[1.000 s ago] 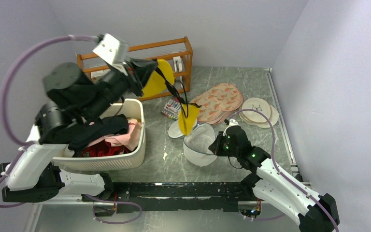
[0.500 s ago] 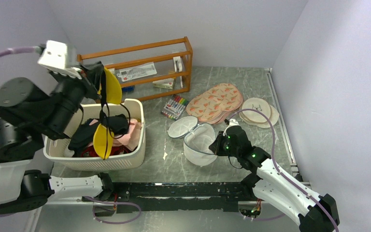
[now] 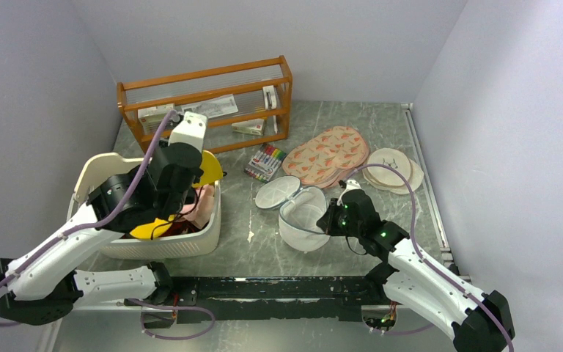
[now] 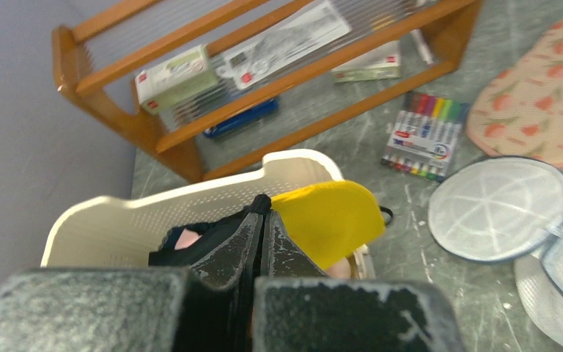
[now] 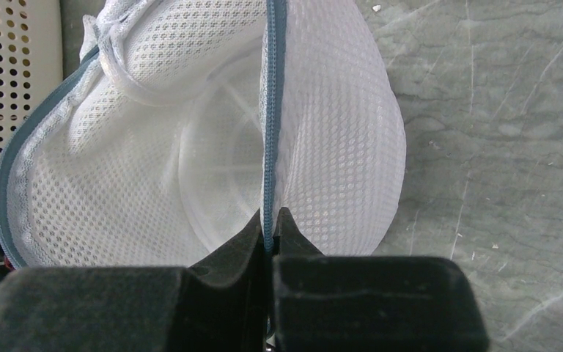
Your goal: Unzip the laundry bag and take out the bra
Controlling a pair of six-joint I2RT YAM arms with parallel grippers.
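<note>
The white mesh laundry bag point(image 3: 302, 220) lies open on the table's middle, its round lid point(image 3: 277, 193) flipped out beside it. My right gripper point(image 3: 331, 221) is shut on the bag's grey zipper rim point(image 5: 267, 147), and the bag looks empty inside. My left gripper point(image 4: 262, 214) is shut on the bra's black fabric and holds it over the cream basket point(image 3: 157, 246). One yellow cup point(image 4: 330, 218) hangs over the basket's right rim, the other yellow cup point(image 3: 149, 229) lies in the basket.
A wooden rack point(image 3: 212, 99) with boxes stands at the back. A marker pack point(image 3: 265, 161) lies in front of it. Salmon patterned pads point(image 3: 330, 154) and cream discs point(image 3: 391, 167) lie at the right. The basket holds pink and red clothes point(image 3: 204, 204).
My left arm has swung the bra from above the bag leftwards and lowered it into the basket. My right gripper has stayed shut on the bag's rim.
</note>
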